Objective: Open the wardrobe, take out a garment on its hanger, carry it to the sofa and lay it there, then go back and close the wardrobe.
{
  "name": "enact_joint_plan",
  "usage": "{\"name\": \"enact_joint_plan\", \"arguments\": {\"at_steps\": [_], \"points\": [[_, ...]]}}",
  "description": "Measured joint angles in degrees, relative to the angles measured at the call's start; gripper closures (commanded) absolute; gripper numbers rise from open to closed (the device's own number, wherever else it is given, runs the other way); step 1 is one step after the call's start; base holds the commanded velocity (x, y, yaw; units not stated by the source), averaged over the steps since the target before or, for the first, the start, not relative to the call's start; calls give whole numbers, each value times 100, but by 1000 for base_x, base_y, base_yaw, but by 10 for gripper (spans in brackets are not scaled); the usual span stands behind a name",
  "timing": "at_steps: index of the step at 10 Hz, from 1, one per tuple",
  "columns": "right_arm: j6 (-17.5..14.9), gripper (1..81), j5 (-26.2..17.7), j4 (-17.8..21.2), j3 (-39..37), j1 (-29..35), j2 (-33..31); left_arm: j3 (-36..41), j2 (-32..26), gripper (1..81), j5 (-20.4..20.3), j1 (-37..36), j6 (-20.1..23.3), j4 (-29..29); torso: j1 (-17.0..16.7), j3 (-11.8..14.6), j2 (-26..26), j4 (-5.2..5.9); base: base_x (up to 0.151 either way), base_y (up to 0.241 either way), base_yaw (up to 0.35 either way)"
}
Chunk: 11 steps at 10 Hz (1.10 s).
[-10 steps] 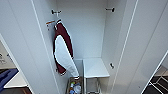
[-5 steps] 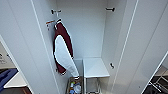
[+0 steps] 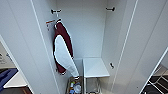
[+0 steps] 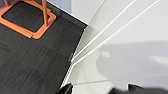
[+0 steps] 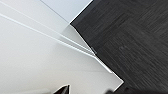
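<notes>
The wardrobe [image 3: 85, 32] stands open in the head view, with its left door [image 3: 22, 37] and right door [image 3: 150, 45] swung wide. Inside, on a white hanger [image 3: 58, 21] hooked at the left wall, hangs a dark red top [image 3: 65, 37] with a broad white piece [image 3: 63, 53] over its front. I cannot tell whether that white piece is the garment. My left gripper [image 4: 90, 91] is open, close to a white door panel [image 4: 130, 50], well above the floor. Also well above the floor, my right gripper [image 5: 86, 91] is open beside the other door panel [image 5: 32, 50].
A white shelf block [image 3: 95, 67] sits low in the wardrobe, with a basket of small items [image 3: 75, 86] beside it. Dark carpet [image 4: 32, 62] lies around the doors. An orange frame base [image 4: 27, 17] stands on the carpet. Something blue [image 3: 6, 76] shows past the left door.
</notes>
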Motion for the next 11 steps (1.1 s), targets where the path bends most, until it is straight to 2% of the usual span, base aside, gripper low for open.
{"name": "enact_joint_plan", "arguments": {"at_steps": [3, 6, 7, 9, 11], "points": [[-6, 10, 402, 30, 333, -276, 650, -189, 975, 10, 394, -105, 9, 182, 0, -2, 2, 0, 0, 0, 0], [-91, 10, 468, 34, 733, -621, 1521, -222, 2277, 10, 853, -7, 17, 597, 5, -4, 6, 0, 0, 0, 0], [-111, 10, 510, 30, 744, -689, 1557, -388, 2514, 10, 962, 77, 17, 725, 7, -4, 6, 0, 0, 0, 0], [-133, 10, 584, -82, 390, -884, 1587, -1072, 2627, 10, 1172, 507, 41, 962, 7, -4, 6, 0, 0, 0, 0], [-135, 10, 480, -473, -169, -1169, 1825, -1504, 2693, 10, 1157, 1051, 124, 1285, 7, -4, 6, 0, 0, 0, 0]]}}
